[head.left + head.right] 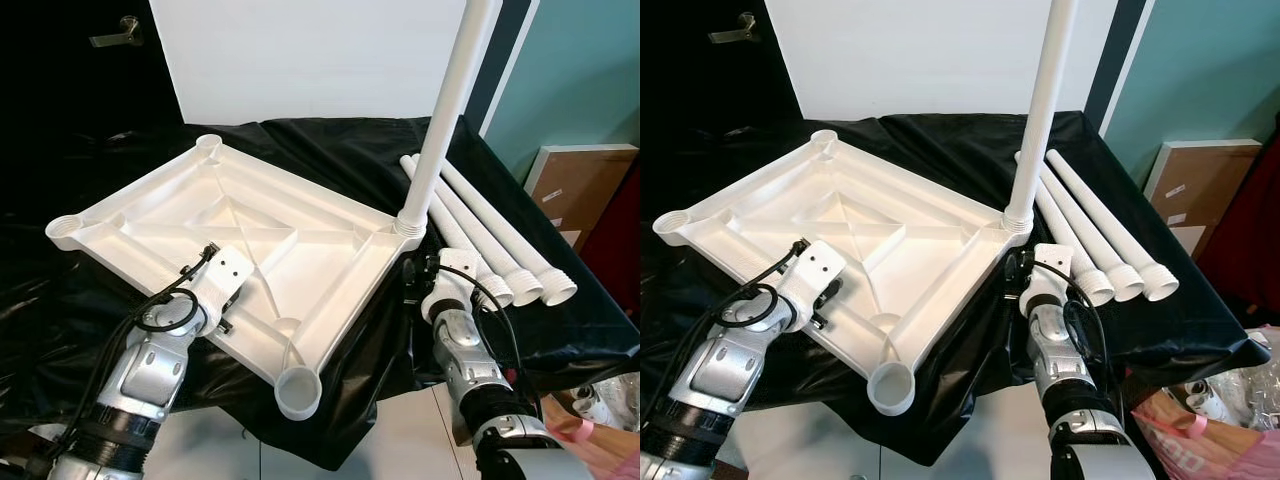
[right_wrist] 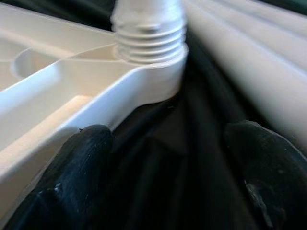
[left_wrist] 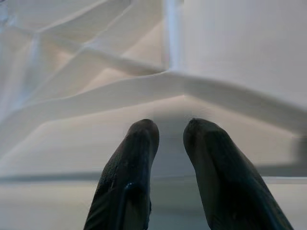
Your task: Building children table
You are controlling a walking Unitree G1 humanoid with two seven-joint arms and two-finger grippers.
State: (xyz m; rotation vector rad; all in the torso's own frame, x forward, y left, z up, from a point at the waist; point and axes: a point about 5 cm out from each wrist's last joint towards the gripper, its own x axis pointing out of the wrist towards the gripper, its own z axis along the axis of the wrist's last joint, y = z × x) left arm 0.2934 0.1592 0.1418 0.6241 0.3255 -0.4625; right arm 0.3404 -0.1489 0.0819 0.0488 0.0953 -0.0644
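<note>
Tabletop point(image 1: 240, 225), white plastic and upside down with its ribbed underside showing, lies on a black cloth point(image 1: 330, 150) draped over a work surface, one leg point(image 1: 447, 110) standing upright in the corner socket point(image 1: 408, 225) nearest the right pincer point(image 2: 168, 143). That pincer hangs spread wide, grasping nothing, its two black fingers point(image 2: 81, 148) flanking the dark cloth just short of the socket, where several turns of the leg's thread sit exposed above the collar. Just beyond it, three spare legs point(image 1: 490, 235) lie side by side on the cloth, threaded ends toward the robot. The left pincer point(image 3: 170, 139) is drawn nearly closed on nothing, its tips apart by a sliver and hovering close over a rib at the tabletop's near edge. Judging by the exposed thread, the upright leg looks only partly screwed home; a nudge from the right fingers against the socket corner could tip it or cross the thread. The tabletop's near corner point(image 1: 298, 392) lies over the cloth between the two pincers, and a downward press from the left one might lever the whole piece or slide it. The spare legs, being round, could roll away if the cloth is dragged.
</note>
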